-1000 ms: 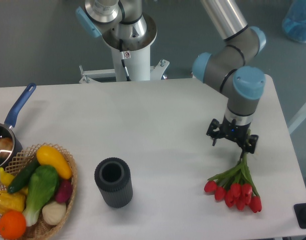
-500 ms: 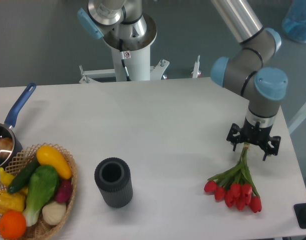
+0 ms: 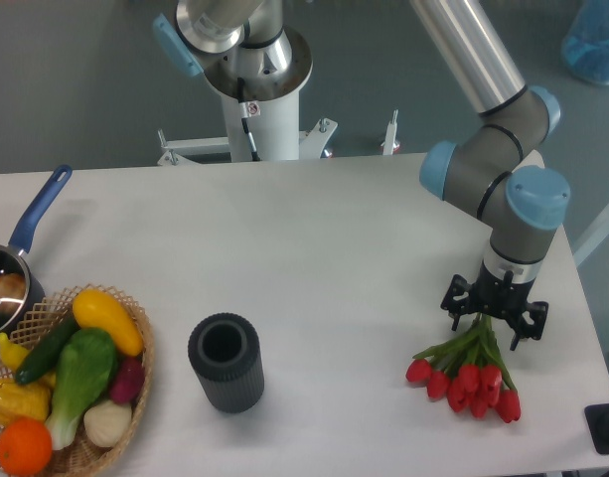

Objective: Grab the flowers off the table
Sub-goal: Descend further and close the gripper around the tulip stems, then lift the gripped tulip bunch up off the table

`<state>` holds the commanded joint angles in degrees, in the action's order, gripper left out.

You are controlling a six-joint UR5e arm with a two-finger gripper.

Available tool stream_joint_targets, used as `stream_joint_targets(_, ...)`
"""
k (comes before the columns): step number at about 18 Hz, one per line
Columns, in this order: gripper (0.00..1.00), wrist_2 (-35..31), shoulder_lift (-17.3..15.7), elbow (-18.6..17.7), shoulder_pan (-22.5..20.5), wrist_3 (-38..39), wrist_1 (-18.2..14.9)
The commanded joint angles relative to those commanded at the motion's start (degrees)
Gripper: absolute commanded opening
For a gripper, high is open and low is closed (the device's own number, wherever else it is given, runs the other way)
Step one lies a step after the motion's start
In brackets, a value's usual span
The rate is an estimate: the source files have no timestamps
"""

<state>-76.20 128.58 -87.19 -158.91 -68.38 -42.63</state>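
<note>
The flowers [image 3: 468, 375], a small bunch of red tulips with green stems and leaves, lie on the white table [image 3: 314, 258] at the front right, heads toward the front edge. My gripper [image 3: 493, 318] points down over the stem end of the bunch, low near the table. Its dark fingers [image 3: 455, 304] stand apart on either side of the stems, so it looks open. The stem tips are hidden under the gripper.
A dark ribbed cylindrical cup [image 3: 226, 362] stands upright at front centre. A wicker basket [image 3: 135, 373] of colourful vegetables and fruit sits at the front left. A blue-handled pot [image 3: 21, 260] is at the left edge. The robot base [image 3: 256, 89] stands behind the table.
The gripper moved right, then came forward and down onto the stem end of the tulips. The flowers have not moved.
</note>
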Motion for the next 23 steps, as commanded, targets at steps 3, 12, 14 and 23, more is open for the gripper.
stream_joint_targets(3,0.37,-0.2,-0.3,-0.4,0.0,0.3,0.4)
stream_joint_targets(12,0.00,-0.9,-4.1,0.0,-0.9,10.7,-0.3)
stream_joint_targets(14,0.00,-4.3,-5.3,0.6,-0.7,10.6,-0.4)
stream_joint_targets(23,0.00,-6.4,-10.5,3.4,1.6,8.7,-4.6)
